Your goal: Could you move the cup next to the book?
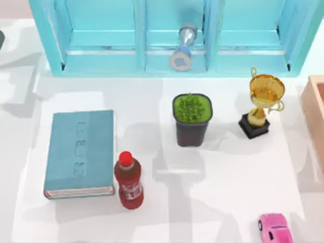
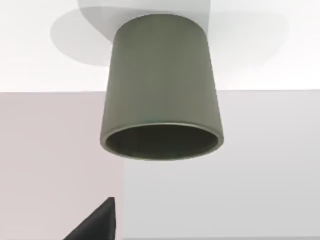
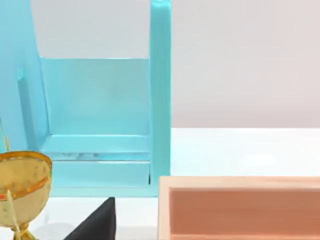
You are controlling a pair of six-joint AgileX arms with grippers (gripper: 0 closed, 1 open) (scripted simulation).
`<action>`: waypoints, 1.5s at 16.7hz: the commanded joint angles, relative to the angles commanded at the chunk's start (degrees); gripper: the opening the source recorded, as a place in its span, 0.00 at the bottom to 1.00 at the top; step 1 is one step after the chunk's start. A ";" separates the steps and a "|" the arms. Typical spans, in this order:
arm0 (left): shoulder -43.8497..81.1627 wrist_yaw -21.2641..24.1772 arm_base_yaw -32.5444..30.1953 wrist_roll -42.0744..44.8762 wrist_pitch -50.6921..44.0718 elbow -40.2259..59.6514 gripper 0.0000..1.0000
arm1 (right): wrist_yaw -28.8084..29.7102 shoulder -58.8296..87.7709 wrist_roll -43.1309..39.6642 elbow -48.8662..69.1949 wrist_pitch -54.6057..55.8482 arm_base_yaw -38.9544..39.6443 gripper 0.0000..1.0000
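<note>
The cup (image 2: pixel 161 90), plain grey-beige with no handle, sits on a pale surface in the left wrist view, its open mouth turned towards the camera. A dark edge of my left gripper (image 2: pixel 95 225) lies short of it, apart from it, and holds nothing. The teal-blue book (image 1: pixel 80 153) lies flat on the left side of the table in the top view. A dark edge of my right gripper (image 3: pixel 97 222) hangs near the gold trophy (image 3: pixel 20 185) and the wooden box (image 3: pixel 240 207).
A red bottle (image 1: pixel 128 179) stands against the book's right front corner. A potted plant (image 1: pixel 192 119) is mid-table and the trophy (image 1: pixel 262 106) stands to its right. A pink toy car (image 1: pixel 274 228) is front right. The teal shelf (image 1: pixel 101 45) spans the back. The wooden box (image 1: pixel 315 116) is at the right edge.
</note>
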 joint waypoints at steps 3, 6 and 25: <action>1.51 -1.74 0.03 0.72 -0.06 3.15 1.00 | 0.00 0.00 0.00 0.00 0.00 0.00 1.00; 1.51 -1.74 0.03 0.72 -0.06 3.15 1.00 | 0.00 0.00 0.00 0.00 0.00 0.00 1.00; 21.11 0.03 7.60 11.10 2.86 27.09 0.92 | 0.00 0.00 0.00 0.00 0.00 0.00 1.00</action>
